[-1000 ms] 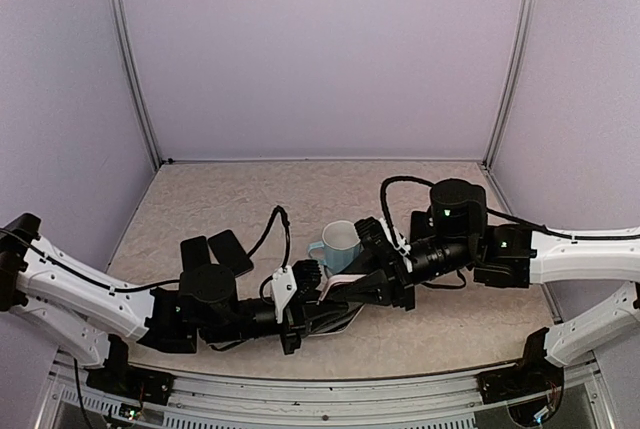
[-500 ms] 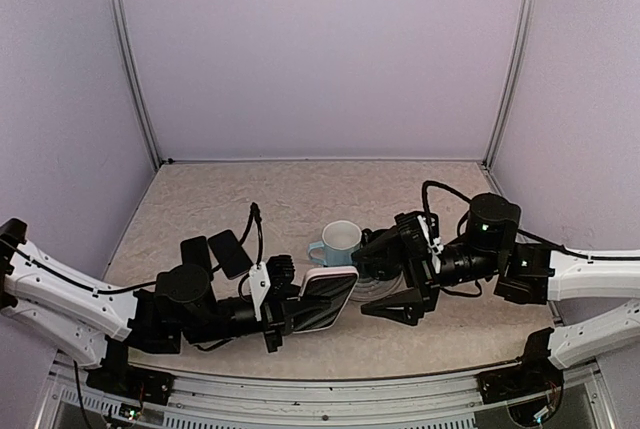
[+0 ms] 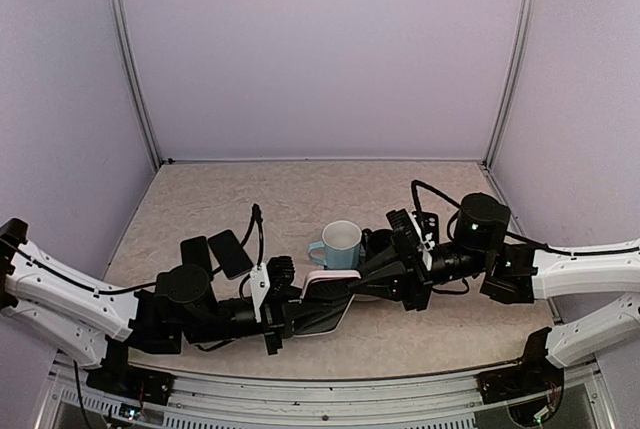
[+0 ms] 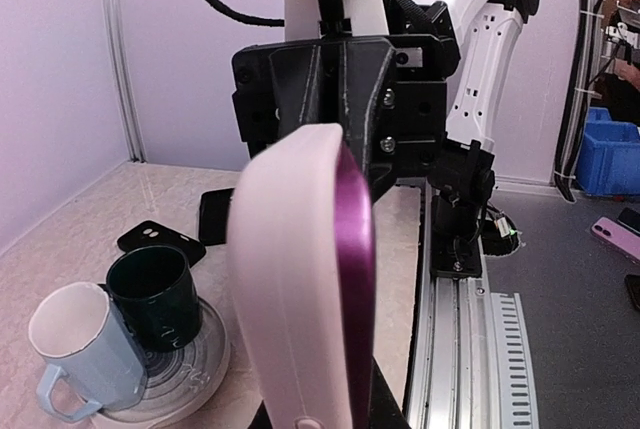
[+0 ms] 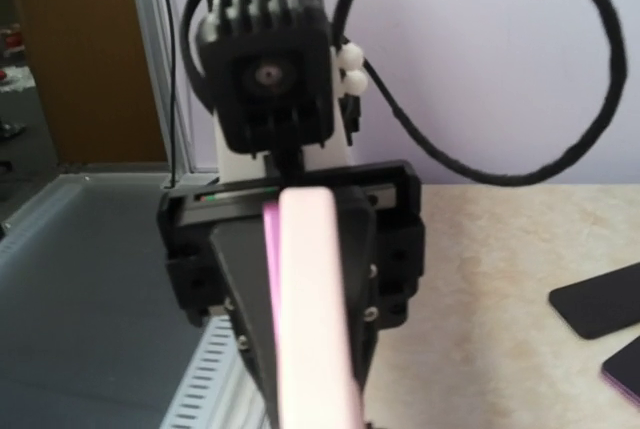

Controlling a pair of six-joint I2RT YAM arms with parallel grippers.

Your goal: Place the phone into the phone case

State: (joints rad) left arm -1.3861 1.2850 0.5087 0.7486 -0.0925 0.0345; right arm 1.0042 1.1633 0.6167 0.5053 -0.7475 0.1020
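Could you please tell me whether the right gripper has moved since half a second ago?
Yes. The right gripper has moved left, nearer the blue mug, and closed onto the phone case.

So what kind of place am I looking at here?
Most likely a robotics lab test cell. Lilac panel walls on aluminium posts enclose the table. Two robot arms are bolted to a rail at its edge. A blue bin sits beyond.

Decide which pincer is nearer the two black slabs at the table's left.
Left. The left pincer is just front-right of the black slabs; the right pincer lies farther right, past the mug.
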